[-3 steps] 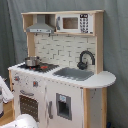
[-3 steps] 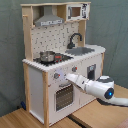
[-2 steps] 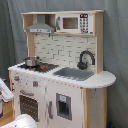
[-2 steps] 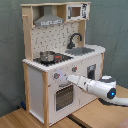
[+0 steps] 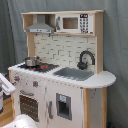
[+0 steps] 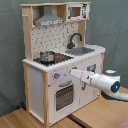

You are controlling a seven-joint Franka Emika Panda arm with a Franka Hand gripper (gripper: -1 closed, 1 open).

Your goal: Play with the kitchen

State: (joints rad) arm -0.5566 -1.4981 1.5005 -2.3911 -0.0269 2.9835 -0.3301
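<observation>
- The kitchen (image 5: 62, 75) (image 6: 62, 60) stands upright on a light wooden tabletop (image 6: 95, 116) in front of a grey curtain (image 5: 116, 45), its long axis running top to bottom in both exterior views.
- Its front, with the oven door (image 6: 64, 95) and the knobs (image 6: 56, 76), faces the lower right in the second exterior view and the lower left in the first exterior view.
- Along the counter, a small metal pot (image 6: 47, 56) sits on the stove at one end, with the sink (image 5: 75, 73) and the black faucet (image 5: 86, 59) beside it, and a rounded counter end beyond the sink.
- Above come the tile-patterned back, a grey hood (image 6: 48, 20) over the stove and a toy microwave (image 5: 74, 23) over the sink.
- The arm (image 6: 102, 82) reaches in from the second exterior view's right, roughly level, pointing at the front panel.
- The gripper (image 6: 73, 73) is at or just short of the knob strip above the oven door; I cannot tell whether it touches the panel.
- Whether its fingers are spread or closed cannot be told, and nothing can be made out in its grasp.
- In the first exterior view only a white piece of the arm (image 5: 7, 85) shows at the first exterior view's left edge, beside the stove end of the kitchen.
</observation>
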